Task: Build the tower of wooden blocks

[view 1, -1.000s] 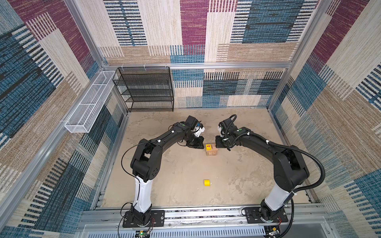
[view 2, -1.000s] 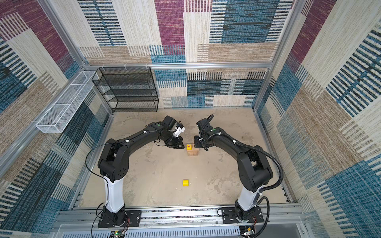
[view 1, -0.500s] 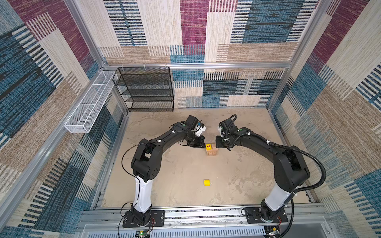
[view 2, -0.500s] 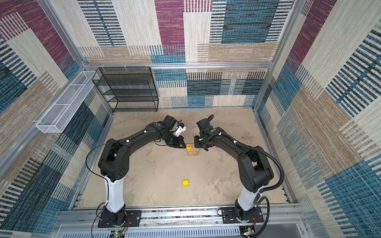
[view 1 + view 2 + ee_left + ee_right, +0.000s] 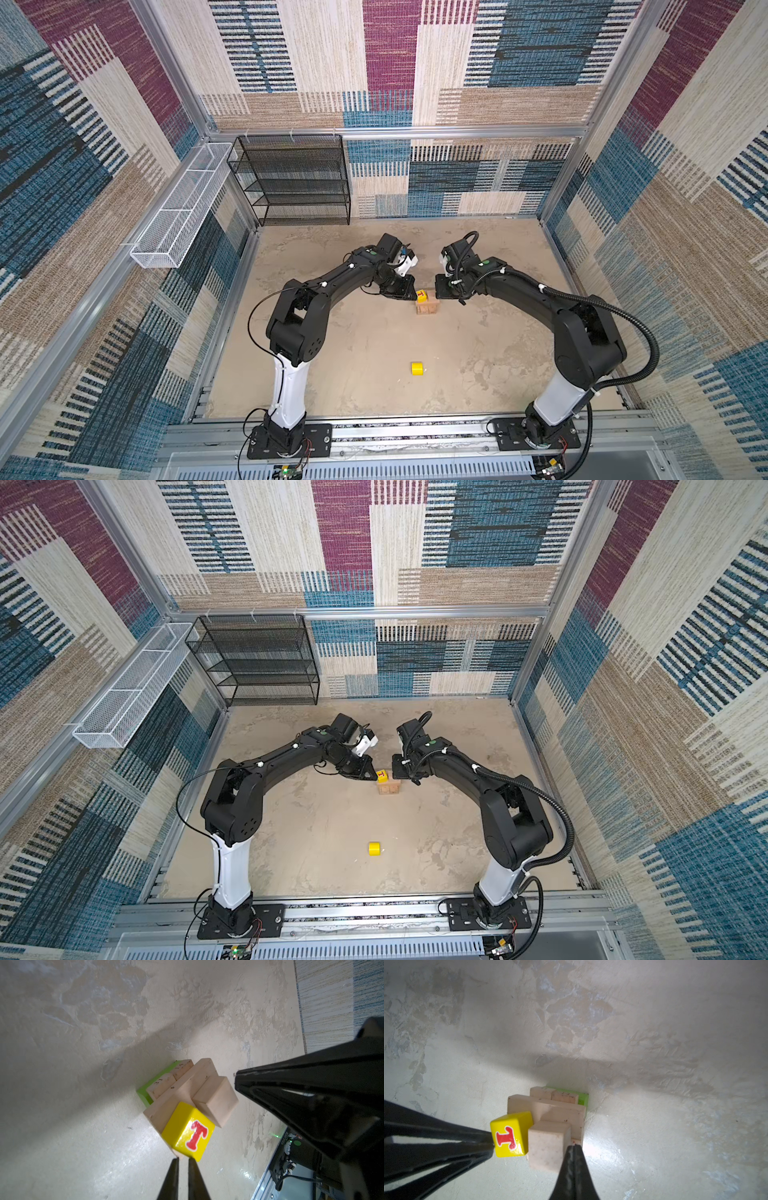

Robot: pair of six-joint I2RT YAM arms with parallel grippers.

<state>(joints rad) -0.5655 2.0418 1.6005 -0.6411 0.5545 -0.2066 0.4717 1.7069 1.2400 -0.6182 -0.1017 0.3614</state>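
The tower (image 5: 428, 308) (image 5: 389, 788) stands mid-floor: a lime-green brick (image 5: 145, 1094) (image 5: 582, 1098) at the bottom, tan planks (image 5: 187, 1086) crosswise above it. On top a yellow cube with a red T (image 5: 188, 1131) (image 5: 509, 1137) (image 5: 421, 296) sits beside a tan cube (image 5: 216, 1101) (image 5: 548, 1145). My left gripper (image 5: 183, 1159) (image 5: 414, 294) is shut to a thin slit, holding nothing, with its tips at the yellow cube's outer side. My right gripper (image 5: 573, 1146) (image 5: 437, 293) is shut and empty, with its tips against the tan cube's side. A second yellow piece (image 5: 417, 368) (image 5: 374, 848) lies alone nearer the front.
A black wire shelf (image 5: 297, 183) stands at the back left against the wall. A white wire basket (image 5: 174, 216) hangs on the left wall. Both arm bases sit on the front rail (image 5: 415, 432). Patterned walls enclose the floor.
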